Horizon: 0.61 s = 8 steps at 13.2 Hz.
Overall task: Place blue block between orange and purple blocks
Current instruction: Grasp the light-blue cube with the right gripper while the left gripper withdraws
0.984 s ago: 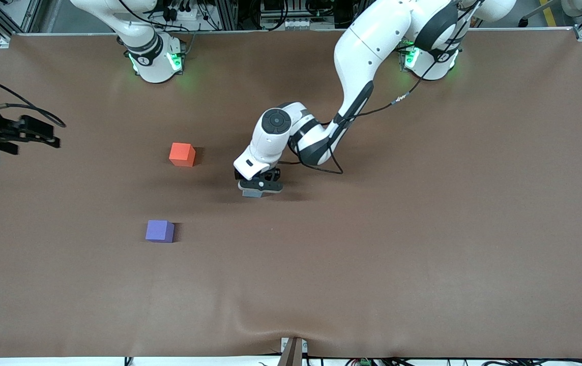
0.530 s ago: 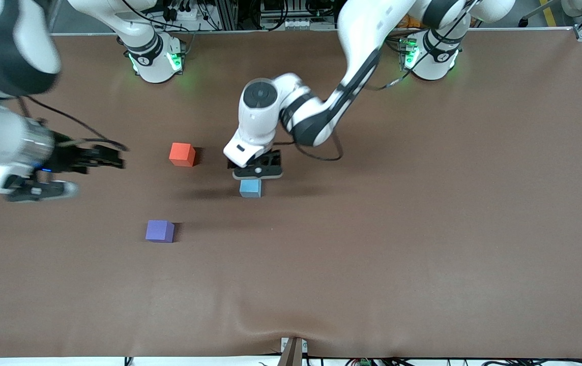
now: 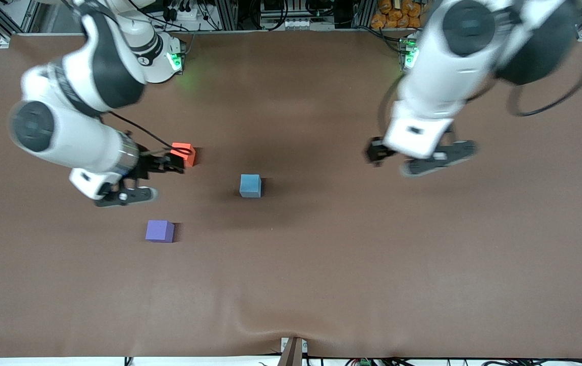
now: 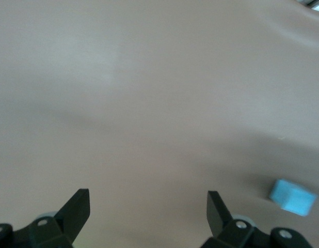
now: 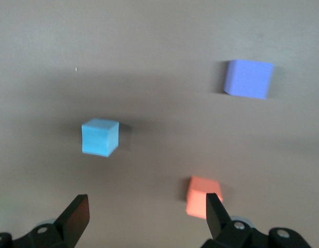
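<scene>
The blue block (image 3: 250, 185) sits alone on the brown table, apart from both grippers. The orange block (image 3: 183, 154) lies farther from the front camera and the purple block (image 3: 159, 231) nearer. Both lie toward the right arm's end from the blue block. My right gripper (image 3: 125, 196) is open and empty, up over the table beside the orange block. Its wrist view shows the blue block (image 5: 100, 137), purple block (image 5: 248, 79) and orange block (image 5: 203, 196) past the open gripper (image 5: 144, 212). My left gripper (image 3: 438, 158) is open and empty, high toward the left arm's end. Its wrist view shows the gripper (image 4: 148, 209) and the blue block (image 4: 291, 196).
The brown table cover (image 3: 352, 264) bears only the three blocks. A small bracket (image 3: 292, 349) sits at the table edge nearest the front camera. Racks and cables stand past the robot bases.
The left gripper has let go of the blue block, risen and swung away toward its own end of the table. The right arm has swung in to beside the orange block.
</scene>
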Each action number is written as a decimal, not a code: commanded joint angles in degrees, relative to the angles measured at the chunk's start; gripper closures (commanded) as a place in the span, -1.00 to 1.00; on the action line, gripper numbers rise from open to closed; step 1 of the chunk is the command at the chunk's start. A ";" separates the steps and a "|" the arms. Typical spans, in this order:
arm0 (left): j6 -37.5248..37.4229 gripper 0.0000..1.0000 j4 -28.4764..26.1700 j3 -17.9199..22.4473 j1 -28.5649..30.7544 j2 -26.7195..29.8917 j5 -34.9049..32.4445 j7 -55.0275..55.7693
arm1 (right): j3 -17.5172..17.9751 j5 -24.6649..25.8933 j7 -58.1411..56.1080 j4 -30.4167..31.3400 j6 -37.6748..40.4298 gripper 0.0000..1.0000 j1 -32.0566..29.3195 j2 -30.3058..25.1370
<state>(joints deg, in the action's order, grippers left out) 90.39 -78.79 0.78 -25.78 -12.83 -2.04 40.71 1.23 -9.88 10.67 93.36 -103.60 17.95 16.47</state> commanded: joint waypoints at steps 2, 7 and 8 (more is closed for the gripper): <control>-4.15 -1.00 -12.68 -0.96 8.80 12.80 -1.12 -12.74 | -0.62 0.12 13.89 3.94 -10.64 -1.00 9.35 4.52; -6.70 -1.00 -15.60 -0.96 17.26 20.29 -0.60 -23.93 | -0.62 3.73 15.96 3.94 -19.51 -1.00 14.29 14.62; -7.41 -1.00 -15.51 -0.70 17.35 20.99 -0.60 -24.01 | -0.71 3.82 15.96 3.94 -21.71 -1.00 15.08 16.64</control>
<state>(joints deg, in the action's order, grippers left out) 84.13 -92.40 0.69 -8.45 4.99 -2.20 16.98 1.17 -7.26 25.73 98.06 -122.31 31.35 29.49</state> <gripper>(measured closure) 0.000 0.000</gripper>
